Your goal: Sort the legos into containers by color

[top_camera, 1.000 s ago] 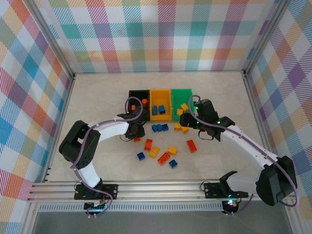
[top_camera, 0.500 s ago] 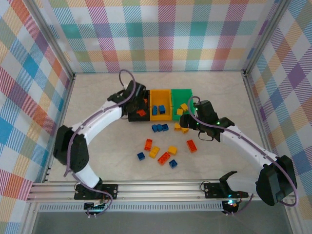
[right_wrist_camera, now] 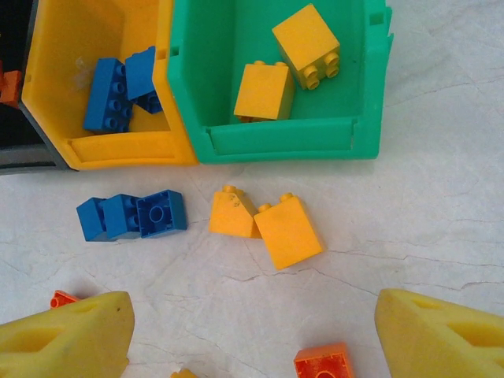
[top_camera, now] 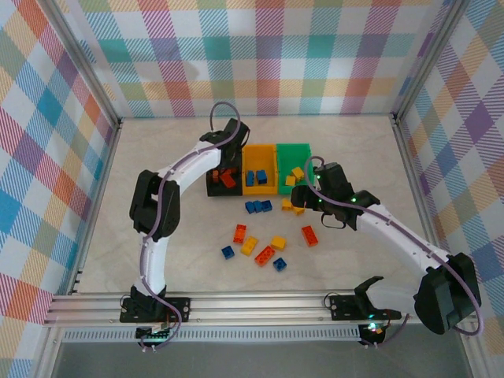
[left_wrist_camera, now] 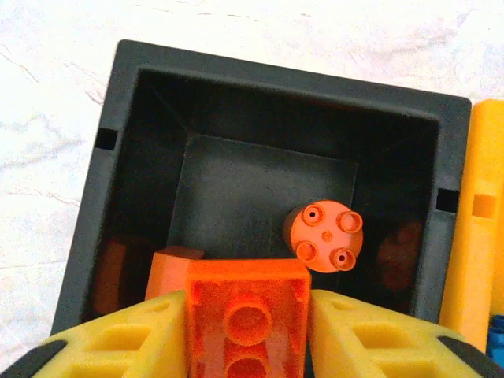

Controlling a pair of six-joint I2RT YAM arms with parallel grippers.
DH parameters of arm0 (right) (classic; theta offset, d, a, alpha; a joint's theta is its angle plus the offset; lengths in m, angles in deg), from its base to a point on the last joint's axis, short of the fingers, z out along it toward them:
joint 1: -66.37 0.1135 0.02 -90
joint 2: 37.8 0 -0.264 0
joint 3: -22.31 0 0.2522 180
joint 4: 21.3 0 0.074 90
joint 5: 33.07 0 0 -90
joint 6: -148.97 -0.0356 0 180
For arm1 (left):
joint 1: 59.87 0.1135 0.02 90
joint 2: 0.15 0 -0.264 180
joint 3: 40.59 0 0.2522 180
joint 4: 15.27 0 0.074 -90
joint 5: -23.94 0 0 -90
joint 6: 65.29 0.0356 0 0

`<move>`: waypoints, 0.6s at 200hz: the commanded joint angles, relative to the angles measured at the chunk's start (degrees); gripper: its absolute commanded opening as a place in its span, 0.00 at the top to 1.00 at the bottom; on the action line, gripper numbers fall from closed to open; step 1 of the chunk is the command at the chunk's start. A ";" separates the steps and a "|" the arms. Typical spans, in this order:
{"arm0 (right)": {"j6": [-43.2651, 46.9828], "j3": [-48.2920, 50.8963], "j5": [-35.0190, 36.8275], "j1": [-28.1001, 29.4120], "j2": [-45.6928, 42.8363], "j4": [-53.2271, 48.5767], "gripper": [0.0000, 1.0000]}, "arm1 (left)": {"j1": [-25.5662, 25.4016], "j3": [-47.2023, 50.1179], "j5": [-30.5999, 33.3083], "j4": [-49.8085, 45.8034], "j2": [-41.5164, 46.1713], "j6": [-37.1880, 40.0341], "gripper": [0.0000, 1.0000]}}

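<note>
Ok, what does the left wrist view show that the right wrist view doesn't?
Left wrist, not right: a round orange-red studded piece inside the black plastic bin, a rectangular orange-red brick between the left jaws. Right wrist, not left: the green plastic bin holding two yellow bricks, loose blue bricks. Both: the yellow-orange plastic bin and pale marbled tabletop.
</note>
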 commanded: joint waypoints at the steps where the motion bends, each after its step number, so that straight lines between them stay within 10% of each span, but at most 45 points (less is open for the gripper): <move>1: -0.39 1.06 -0.33 -0.38 -1.01 -0.86 0.19 | 0.48 -1.30 0.27 -2.21 0.81 0.43 0.41; 79: 2.24 1.96 -7.26 2.60 3.45 -3.56 0.20 | -2.90 13.35 -8.67 6.96 21.01 -1.23 0.00; 120: -0.33 5.54 1.53 2.86 4.09 -5.82 0.20 | -6.72 28.32 -14.24 12.86 34.07 -2.84 0.00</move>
